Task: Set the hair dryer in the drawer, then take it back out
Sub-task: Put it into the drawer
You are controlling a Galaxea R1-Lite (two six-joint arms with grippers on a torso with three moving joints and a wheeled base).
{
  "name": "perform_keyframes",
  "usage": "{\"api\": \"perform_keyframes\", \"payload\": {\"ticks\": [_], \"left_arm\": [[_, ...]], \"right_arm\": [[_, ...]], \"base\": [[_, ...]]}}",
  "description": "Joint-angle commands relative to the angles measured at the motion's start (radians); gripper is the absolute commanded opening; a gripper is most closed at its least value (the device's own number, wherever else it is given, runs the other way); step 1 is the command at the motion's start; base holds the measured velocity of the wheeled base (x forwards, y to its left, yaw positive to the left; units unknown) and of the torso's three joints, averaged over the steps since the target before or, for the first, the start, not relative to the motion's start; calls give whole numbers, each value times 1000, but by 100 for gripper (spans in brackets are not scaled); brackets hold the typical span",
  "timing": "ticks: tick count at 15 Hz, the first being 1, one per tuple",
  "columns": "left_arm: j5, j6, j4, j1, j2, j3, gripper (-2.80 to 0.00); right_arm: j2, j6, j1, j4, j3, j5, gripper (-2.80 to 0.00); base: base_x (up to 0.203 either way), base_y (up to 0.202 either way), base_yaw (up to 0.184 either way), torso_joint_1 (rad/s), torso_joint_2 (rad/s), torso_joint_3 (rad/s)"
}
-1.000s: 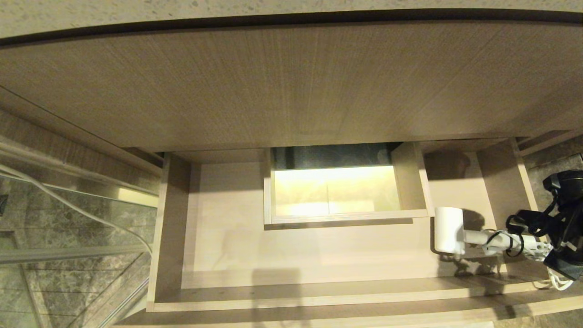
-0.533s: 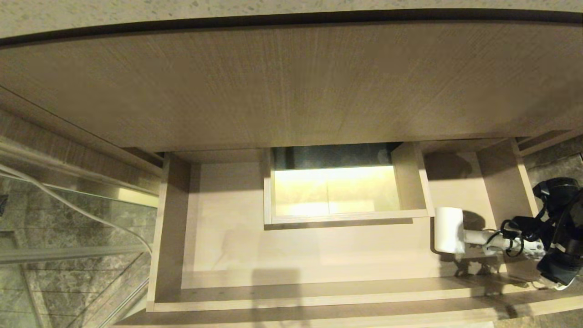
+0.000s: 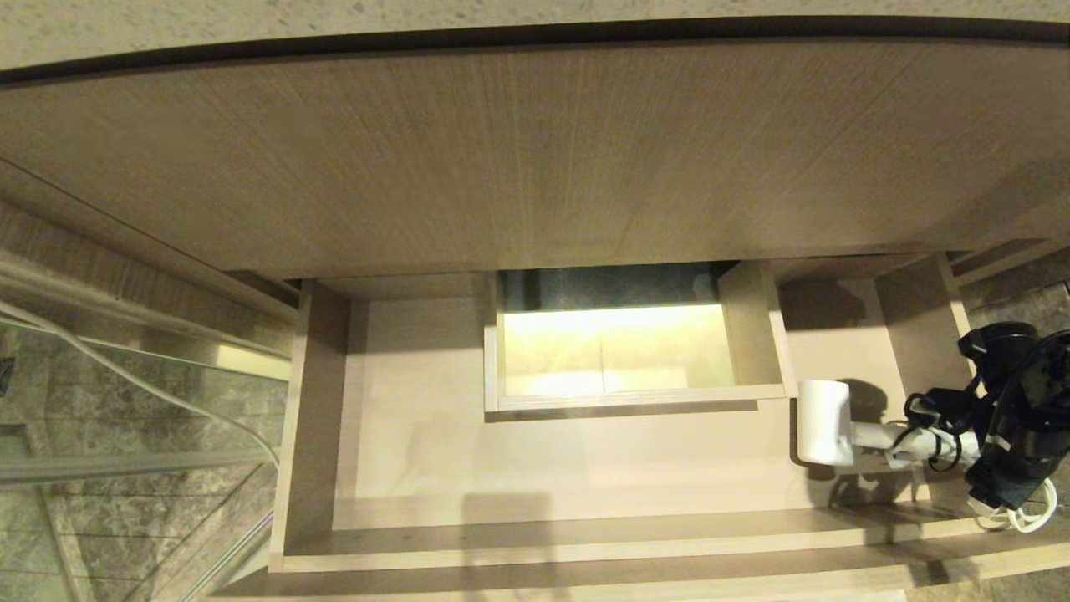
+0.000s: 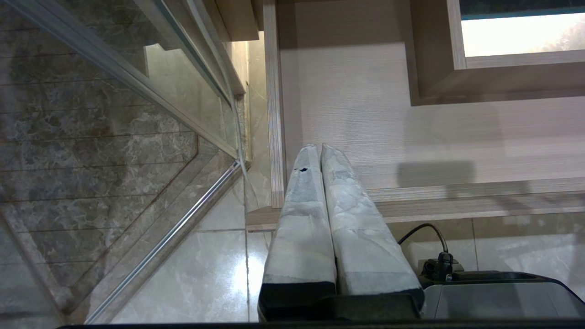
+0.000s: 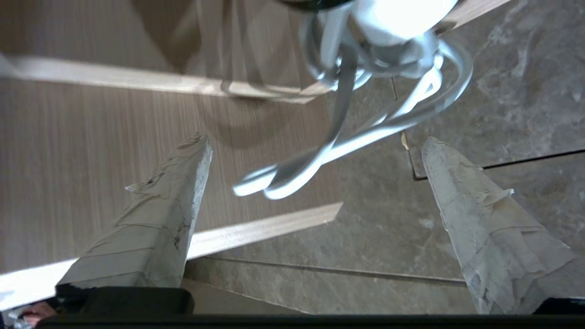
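Note:
The white hair dryer (image 3: 823,422) lies in the right end of the open drawer (image 3: 418,468), barrel toward the middle and handle pointing right. My right gripper (image 3: 999,489) hangs over the handle's tip at the drawer's right front corner. In the right wrist view it is open (image 5: 315,139), its fingers (image 5: 173,196) spread wide. The dryer's handle end (image 5: 397,13) lies beyond the fingertips and the looped white cord (image 5: 320,160) dangles between them, untouched. My left gripper (image 4: 320,146) is shut and empty, parked by the drawer's left front corner (image 4: 274,201).
A boxed rectangular cutout (image 3: 619,351) rises in the drawer's middle. A tall wood-grain panel (image 3: 535,159) stands above and behind the drawer. A glass panel with a metal frame (image 3: 125,401) is on the left. Marble floor (image 5: 502,91) lies beyond the drawer's right side.
My right arm has moved down a little. The cord loop below it now shows more. The hair dryer has stayed where it was.

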Motion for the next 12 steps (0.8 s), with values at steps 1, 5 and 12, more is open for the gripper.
{"api": "perform_keyframes", "payload": {"ticks": [1, 5, 12], "left_arm": [[0, 0, 0, 0, 0, 0, -280], [0, 0, 0, 0, 0, 0, -280], [0, 0, 0, 0, 0, 0, -280]], "right_arm": [[13, -7, 1, -1, -9, 0, 0], [22, 8, 13, -7, -30, 7, -280], [23, 13, 30, -44, -32, 4, -280]], "base": [[0, 0, 0, 0, 0, 0], [0, 0, 0, 0, 0, 0], [0, 0, 0, 0, 0, 0]]}}
